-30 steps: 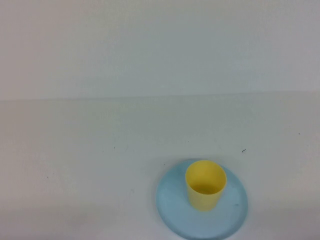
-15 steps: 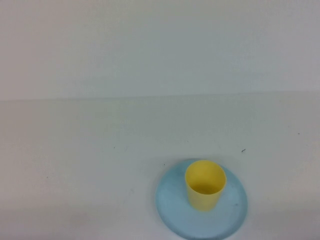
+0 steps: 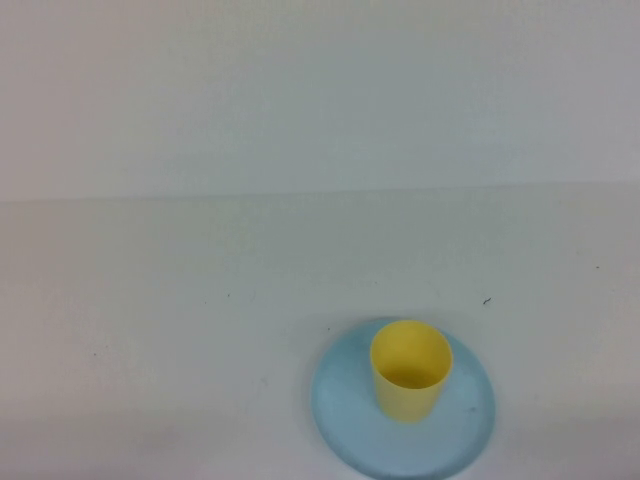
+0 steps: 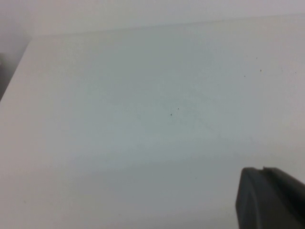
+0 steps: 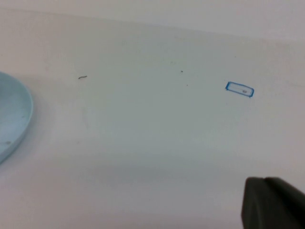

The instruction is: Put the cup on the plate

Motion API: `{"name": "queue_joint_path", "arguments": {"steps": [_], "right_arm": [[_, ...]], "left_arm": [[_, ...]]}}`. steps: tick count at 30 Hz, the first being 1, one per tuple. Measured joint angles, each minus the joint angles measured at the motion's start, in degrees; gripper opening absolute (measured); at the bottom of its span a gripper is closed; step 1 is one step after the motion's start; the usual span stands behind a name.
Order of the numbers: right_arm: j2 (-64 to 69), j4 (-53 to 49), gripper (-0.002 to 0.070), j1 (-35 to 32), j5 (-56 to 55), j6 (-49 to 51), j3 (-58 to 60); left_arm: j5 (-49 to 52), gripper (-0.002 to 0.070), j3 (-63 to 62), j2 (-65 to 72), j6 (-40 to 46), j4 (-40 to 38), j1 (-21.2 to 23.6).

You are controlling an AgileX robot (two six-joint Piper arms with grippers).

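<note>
At the near edge of the table [image 3: 200, 330], toward five o'clock from the middle of the high view, the light blue plate [image 3: 345, 425] lies flat, its near rim cut off by the edge of that view. The yellow cup [image 3: 410, 370] stands upright on the plate, mouth up, resting at about the plate's middle, with blue rim showing on both sides and in front of it. Nothing touches the cup. Neither arm appears in the high view. The left gripper [image 4: 269, 198] shows only as a dark corner of its body in the left wrist view, over bare white table, and it is closed. The right gripper [image 5: 271, 202] shows the same way in the right wrist view, well apart from the plate's edge [image 5: 14, 117]; it too is closed. Farther out on the table lies a small blue rectangular mark [image 5: 239, 89], and beyond that a pale wall [image 3: 320, 90].
</note>
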Motion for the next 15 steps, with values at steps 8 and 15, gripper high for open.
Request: {"name": "queue_joint_path", "arguments": {"steps": [8, 15], "right_arm": [[0.0, -0.4, 0.0, 0.0, 0.0, 0.1, 0.0], [0.0, -0.5, 0.0, -0.1, 0.0, 0.2, 0.0]], "left_arm": [[0.0, 0.0001, 0.0, 0.0, 0.0, 0.0, 0.0], [0.0, 0.0001, 0.0, 0.0, 0.0, 0.0, 0.0]]}}
